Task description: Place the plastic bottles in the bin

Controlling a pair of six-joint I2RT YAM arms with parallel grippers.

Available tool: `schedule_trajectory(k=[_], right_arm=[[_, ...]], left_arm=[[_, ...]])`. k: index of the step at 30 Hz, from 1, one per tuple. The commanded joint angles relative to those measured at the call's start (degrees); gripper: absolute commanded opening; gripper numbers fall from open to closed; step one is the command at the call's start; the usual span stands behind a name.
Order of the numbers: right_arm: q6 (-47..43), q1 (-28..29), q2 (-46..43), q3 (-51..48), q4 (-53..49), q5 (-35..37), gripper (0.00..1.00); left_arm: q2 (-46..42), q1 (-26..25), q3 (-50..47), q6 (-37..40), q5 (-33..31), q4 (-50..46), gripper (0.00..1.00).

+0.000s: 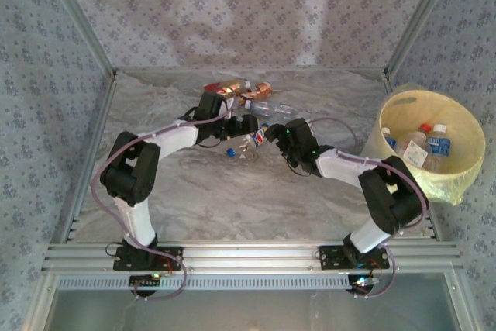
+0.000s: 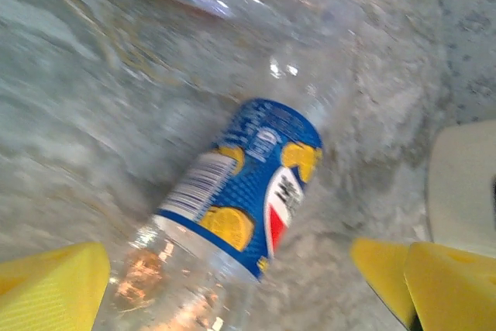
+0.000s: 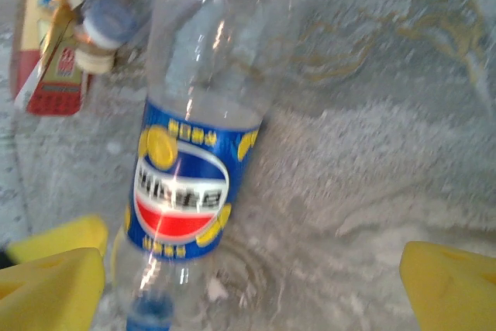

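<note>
Plastic bottle [image 3: 194, 184], blue-labelled, lies between spread left pincer [image 2: 225, 284] and spread right pincer [image 3: 252, 277]; other bottles [image 1: 232, 89] crowd behind.

A robot test cell in a lab: silver aluminium frame rails [image 1: 248, 257], grey flower-patterned cloth walls [image 1: 232, 13], a grey marbled surface [image 1: 232, 199] boxed in.
</note>
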Motion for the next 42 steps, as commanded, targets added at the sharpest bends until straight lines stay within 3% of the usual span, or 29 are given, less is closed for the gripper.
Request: schedule_trajectory(k=[1, 5, 9, 14, 20, 30, 37, 42], right_arm=[[-2.22, -0.62, 4.31, 5.71, -6.08, 4.36, 1.0], [-6.25, -1.4, 9.73, 11.56, -10.27, 3.91, 0.98], [-7.03, -1.39, 14.38, 16.88, -11.18, 4.72, 0.95], [-14.13, -0.18, 22.37, 30.11, -24.62, 7.54, 0.94], [-19.39, 1.27, 23.82, 31.34, -26.87, 8.79, 0.82], [-29.9, 1.59, 19.83, 29.07, -27.1, 10.75, 0.57], [-33.05, 1.52, 15.11, 26.7, -26.09, 12.76, 0.5], [-35.45, 1.61, 7.03, 21.11, -21.04, 13.74, 0.49]], left_arm=[[-2.46, -1.36, -3.56, -4.96, 0.32, 4.87, 0.98], [-6.55, -0.45, -8.34, -7.84, -5.02, 7.47, 0.98], [-8.34, 0.71, -9.43, -7.38, -4.6, 6.93, 0.98], [-7.52, 0.74, -10.0, -6.83, -3.28, 6.78, 0.98], [-6.78, 0.77, -10.14, -6.31, -3.44, 6.76, 0.98], [-6.33, 1.02, -9.61, -5.91, -3.88, 5.59, 0.98], [-6.84, 1.24, -9.95, -6.97, -4.03, 5.83, 0.98], [-8.61, 1.21, -10.14, -6.21, -4.37, 5.54, 0.98]])
